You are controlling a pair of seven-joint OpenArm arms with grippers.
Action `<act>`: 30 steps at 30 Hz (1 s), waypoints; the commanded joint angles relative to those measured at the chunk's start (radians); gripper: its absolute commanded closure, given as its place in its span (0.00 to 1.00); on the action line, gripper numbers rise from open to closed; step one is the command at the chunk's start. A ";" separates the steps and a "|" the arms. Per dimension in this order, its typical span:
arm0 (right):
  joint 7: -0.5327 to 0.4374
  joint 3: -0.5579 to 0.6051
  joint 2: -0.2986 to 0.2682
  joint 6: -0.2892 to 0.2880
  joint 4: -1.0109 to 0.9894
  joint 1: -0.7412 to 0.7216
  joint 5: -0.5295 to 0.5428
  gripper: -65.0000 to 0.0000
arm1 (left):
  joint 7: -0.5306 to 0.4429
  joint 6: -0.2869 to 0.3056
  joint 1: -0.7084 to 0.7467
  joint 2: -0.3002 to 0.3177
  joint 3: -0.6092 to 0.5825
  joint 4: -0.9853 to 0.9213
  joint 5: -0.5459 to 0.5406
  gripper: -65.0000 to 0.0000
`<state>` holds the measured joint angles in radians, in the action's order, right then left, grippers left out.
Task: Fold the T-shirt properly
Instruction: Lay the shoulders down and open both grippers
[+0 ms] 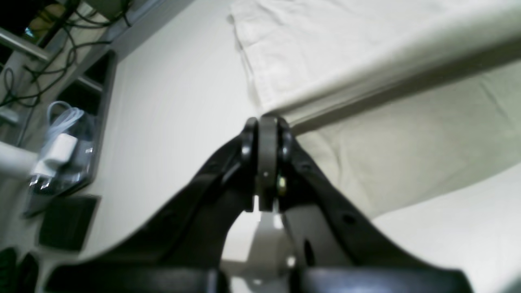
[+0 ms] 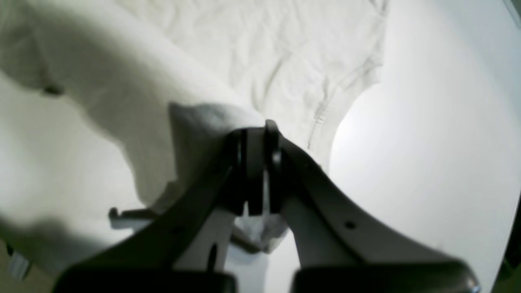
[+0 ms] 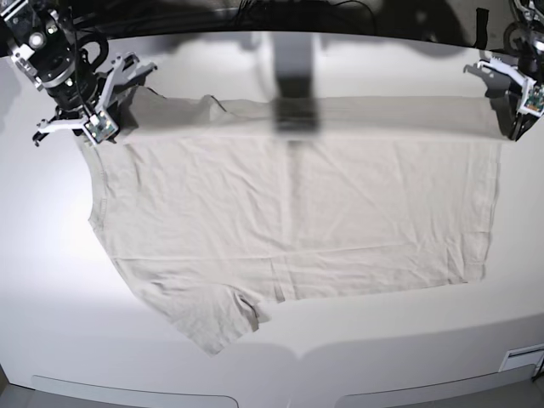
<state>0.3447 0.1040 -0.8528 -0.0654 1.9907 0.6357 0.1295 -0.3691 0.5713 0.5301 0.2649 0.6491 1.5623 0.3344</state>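
Observation:
The pale beige T-shirt [image 3: 289, 221] lies spread across the white table [image 3: 280, 357], one sleeve pointing to the near left. A line across it, short of its far edge, is lifted and stretched taut between both grippers. My left gripper [image 3: 513, 127] is at the far right of the base view, shut on the shirt's edge, partway along; in the left wrist view [image 1: 266, 122] the fabric [image 1: 366, 61] runs away from the closed fingertips. My right gripper [image 3: 102, 127] is at the far left, shut on bunched fabric near the sleeve. The right wrist view [image 2: 255, 130] shows cloth [image 2: 244, 49] draped over its fingers.
Beyond the table's edge, the left wrist view shows a clear bag with a white charger [image 1: 61, 150], a dark tray and cables [image 1: 49, 69]. A small white label [image 3: 523, 357] sits at the table's near right corner.

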 commanded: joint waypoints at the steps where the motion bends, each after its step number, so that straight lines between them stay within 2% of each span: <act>1: -0.021 -0.011 -0.008 0.008 0.002 -0.018 -0.009 1.00 | -0.025 -0.002 -0.010 0.015 0.010 0.002 -0.017 1.00; 7: -0.032 -0.005 0.000 -0.011 -0.058 -0.079 0.006 1.00 | -0.021 0.006 -0.068 0.015 -0.019 -0.055 0.025 1.00; 14: -0.047 -0.003 0.061 -0.036 -0.147 -0.148 0.013 1.00 | -0.021 0.006 -0.135 0.015 -0.105 -0.130 0.071 1.00; 22: -0.066 -0.003 0.064 -0.045 -0.232 -0.179 0.013 1.00 | -0.020 0.006 -0.252 0.016 -0.109 -0.201 0.171 1.00; 26: -0.071 -0.003 0.064 -0.074 -0.270 -0.197 0.013 1.00 | -0.011 0.006 -0.302 0.027 -0.109 -0.251 0.175 1.00; 30: -0.076 -0.003 0.083 -0.077 -0.294 -0.223 0.013 1.00 | 0.002 0.006 -0.320 0.040 -0.109 -0.279 0.174 1.00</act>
<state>0.2836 0.1120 -0.7506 -0.1627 1.6878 0.4198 0.1528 -0.3550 0.5957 0.2157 0.2836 0.5346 1.2690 0.5247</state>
